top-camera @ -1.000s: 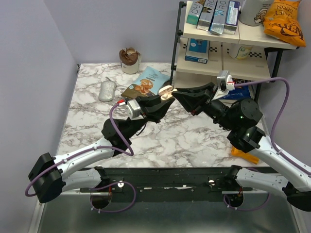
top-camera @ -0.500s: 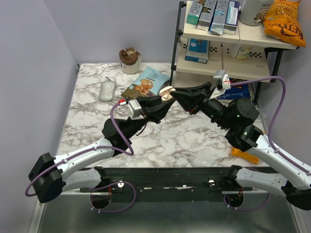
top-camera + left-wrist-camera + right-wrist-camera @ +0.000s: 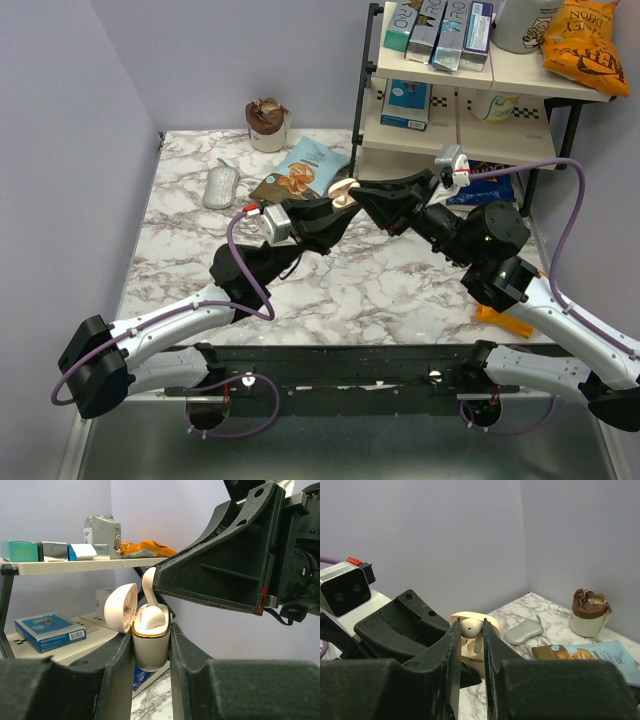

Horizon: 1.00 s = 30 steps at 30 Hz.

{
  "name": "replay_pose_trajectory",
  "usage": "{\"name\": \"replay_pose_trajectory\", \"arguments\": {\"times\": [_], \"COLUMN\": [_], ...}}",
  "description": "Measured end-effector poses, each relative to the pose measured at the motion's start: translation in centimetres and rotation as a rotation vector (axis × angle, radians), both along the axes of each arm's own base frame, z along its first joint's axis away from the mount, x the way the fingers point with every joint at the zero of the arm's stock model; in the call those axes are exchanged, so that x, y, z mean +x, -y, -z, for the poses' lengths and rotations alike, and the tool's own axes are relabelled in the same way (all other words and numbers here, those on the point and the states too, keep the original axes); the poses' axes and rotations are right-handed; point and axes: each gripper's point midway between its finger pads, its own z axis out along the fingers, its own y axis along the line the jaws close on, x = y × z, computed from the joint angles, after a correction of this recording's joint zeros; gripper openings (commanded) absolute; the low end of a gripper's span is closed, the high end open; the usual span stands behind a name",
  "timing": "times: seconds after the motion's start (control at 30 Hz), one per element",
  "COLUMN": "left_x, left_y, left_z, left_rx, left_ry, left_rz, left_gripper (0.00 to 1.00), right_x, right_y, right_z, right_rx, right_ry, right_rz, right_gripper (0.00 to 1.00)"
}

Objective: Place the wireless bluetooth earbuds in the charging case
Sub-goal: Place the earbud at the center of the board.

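Note:
My left gripper [image 3: 151, 650] is shut on the white charging case [image 3: 150, 647] and holds it upright in the air, its lid [image 3: 121, 607] open to the left. One earbud [image 3: 150, 617] sits in the case. My right gripper [image 3: 471, 630] is shut on the other earbud [image 3: 470, 626], stem down, right over the open case [image 3: 470, 655]. In the top view the two grippers meet tip to tip at the case [image 3: 343, 190], above the table's middle.
A grey oval object [image 3: 221, 186], a snack bag [image 3: 300, 172] and a brown-topped cup [image 3: 267, 123] lie at the back of the marble table [image 3: 400, 280]. A shelf rack [image 3: 470, 80] with boxes stands back right. An orange item [image 3: 500, 320] lies near the right edge.
My right arm has shifted slightly left and lower towards the case. The left arm and the case have held still.

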Motion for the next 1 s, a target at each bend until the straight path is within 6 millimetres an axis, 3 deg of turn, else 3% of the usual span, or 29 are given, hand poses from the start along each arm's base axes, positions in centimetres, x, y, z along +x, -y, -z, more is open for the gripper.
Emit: {"name": "replay_pose_trajectory", "arguments": {"times": [1.0], "left_x": [0.1], "left_y": [0.3], "left_z": [0.7], "left_rx": [0.024], "left_ry": [-0.023], "left_rz": [0.005], "left_gripper": [0.0], "right_x": [0.6], "right_y": [1.3], "right_z": [0.8], "right_rx": [-0.086], "right_ry": [0.125], "right_rz": [0.094], "right_gripper": [0.01]}}
